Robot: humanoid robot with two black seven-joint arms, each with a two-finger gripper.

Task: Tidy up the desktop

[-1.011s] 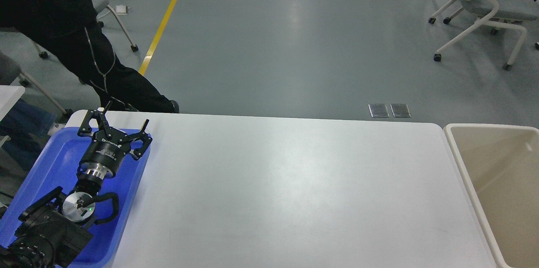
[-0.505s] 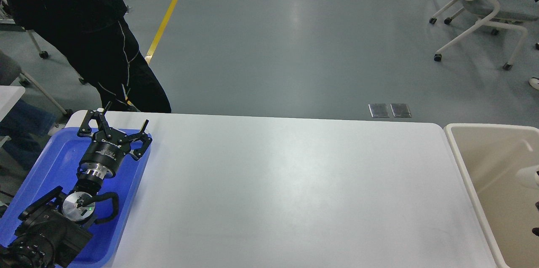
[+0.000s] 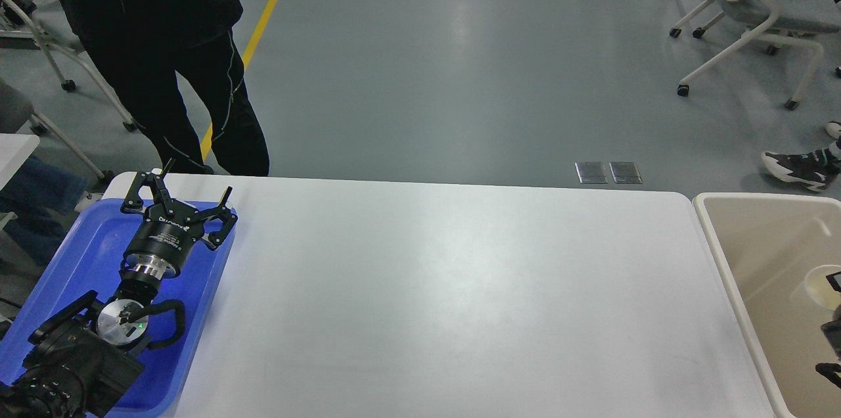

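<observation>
The white desktop (image 3: 460,273) is bare across its whole visible top. My left gripper (image 3: 196,180) hangs over the far end of the blue tray (image 3: 85,254) at the desktop's left side, open and empty. Only dark parts of my right gripper (image 3: 832,339) show at the right edge, over the beige bin (image 3: 716,247). A small white round thing (image 3: 818,286) shows just above them inside the bin. I cannot tell whether the gripper holds it.
A person in black (image 3: 164,43) stands just behind the desktop's far left corner. White wheeled chairs (image 3: 755,10) stand at the back right on the grey floor. Another person's foot shows beyond the bin.
The person has stepped right and stood up behind the far left corner. Dark parts of my right gripper and the white round thing have come further into view over the bin. My left arm has not moved.
</observation>
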